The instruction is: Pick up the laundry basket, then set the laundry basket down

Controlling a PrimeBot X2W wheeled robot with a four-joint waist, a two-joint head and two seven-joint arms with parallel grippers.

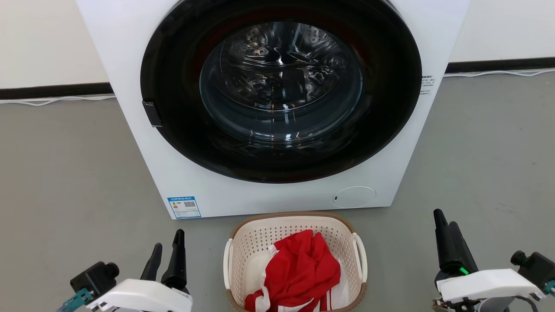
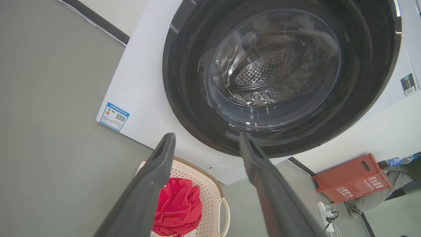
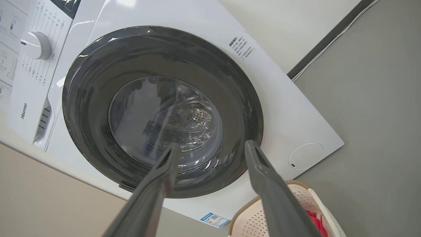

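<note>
The laundry basket (image 1: 260, 237), cream-white and perforated with a brown rim and white side handles, stands on the grey floor just before the washing machine. Red and white clothes (image 1: 303, 268) lie inside it. My left gripper (image 1: 168, 241) is open, low at the left, apart from the basket's left handle. My right gripper (image 1: 445, 219) is open at the right, farther from the basket. In the left wrist view the left gripper (image 2: 207, 135) has empty space between its fingers, above the basket (image 2: 210, 197). In the right wrist view the right gripper (image 3: 212, 144) is also empty, with the basket (image 3: 253, 219) at the bottom edge.
A large white washing machine (image 1: 277, 197) with a shut round dark door stands right behind the basket. A white cable (image 1: 52, 100) runs along the wall's foot. An orange-red box (image 2: 352, 179) and a power strip (image 2: 325, 210) sit off to the right. Grey floor lies on both sides.
</note>
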